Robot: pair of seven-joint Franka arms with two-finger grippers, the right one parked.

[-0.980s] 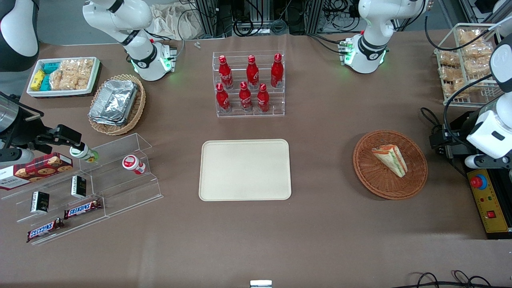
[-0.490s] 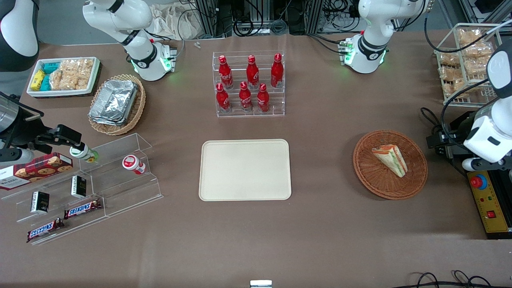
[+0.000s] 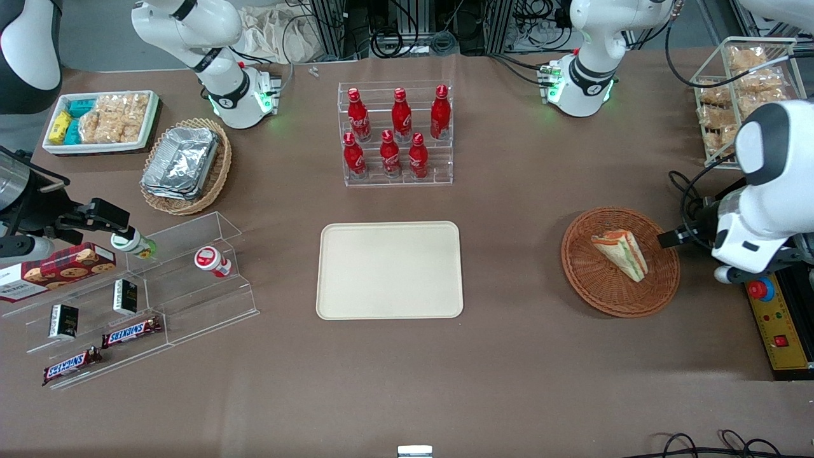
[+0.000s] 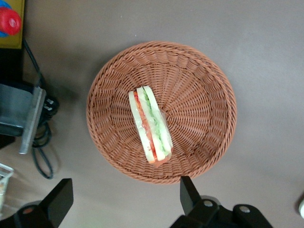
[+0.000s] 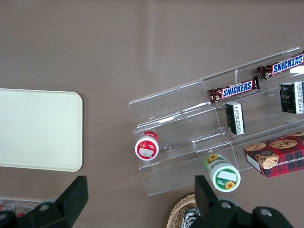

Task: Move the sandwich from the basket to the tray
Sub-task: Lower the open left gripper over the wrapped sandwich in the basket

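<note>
The sandwich, a white-bread wedge with orange and green layers, lies on its side in the round reddish-brown basket. My left gripper hovers open above the table just outside the basket's rim, on the working arm's end of it. Nothing is between its black fingers, and it touches neither basket nor sandwich. The cream tray lies bare at the table's middle, toward the parked arm from the basket.
A yellow control box with a red button and cables sit close beside the gripper. A wire rack of bagged snacks stands farther from the camera. A clear stand of red bottles is above the tray.
The left arm has come down beside the basket, bringing the open gripper lower with only a little sideways movement. Sandwich, basket and tray have not moved.
</note>
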